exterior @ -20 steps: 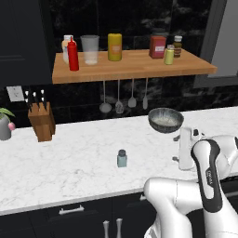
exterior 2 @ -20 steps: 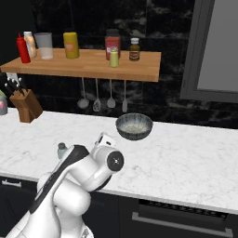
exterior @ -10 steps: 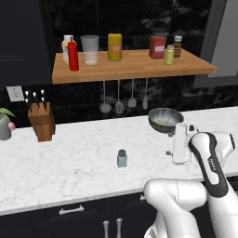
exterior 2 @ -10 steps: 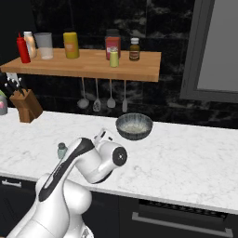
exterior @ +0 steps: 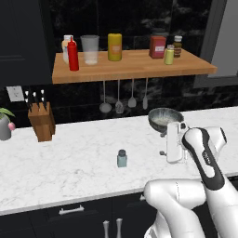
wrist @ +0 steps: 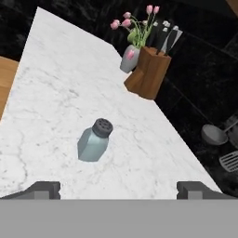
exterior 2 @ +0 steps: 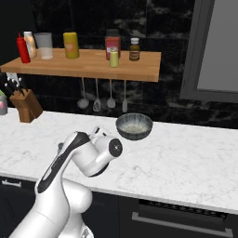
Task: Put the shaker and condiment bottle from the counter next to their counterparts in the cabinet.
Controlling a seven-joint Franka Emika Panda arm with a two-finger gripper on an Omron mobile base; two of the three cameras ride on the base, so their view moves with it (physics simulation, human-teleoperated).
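Note:
The pale grey-blue shaker (exterior: 122,158) with its dark cap stands upright on the white marble counter (exterior: 69,162). In the hand view the shaker (wrist: 95,139) sits just ahead of my gripper (wrist: 119,189), between the lines of the two wide-apart fingertips (wrist: 44,188); the gripper is open and empty. From the left base view my gripper (exterior: 163,148) hangs to the shaker's right, apart from it. The red condiment bottle (exterior: 73,55) stands on the wooden shelf (exterior: 135,69) beside the peach bottle (exterior: 66,44). A yellow-green shaker (exterior: 168,55) stands at the shelf's right.
A metal bowl (exterior: 163,119) sits on the counter just behind my hand. A knife block (exterior: 41,122) and a flower vase (wrist: 132,58) stand at the counter's far left. Utensils (exterior: 123,100) hang under the shelf. A glass (exterior: 89,49), a yellow jar (exterior: 115,46) and a red canister (exterior: 158,46) crowd the shelf.
My hand has swung a little to the left, towards the shaker, and my forearm has risen. The shaker has not moved.

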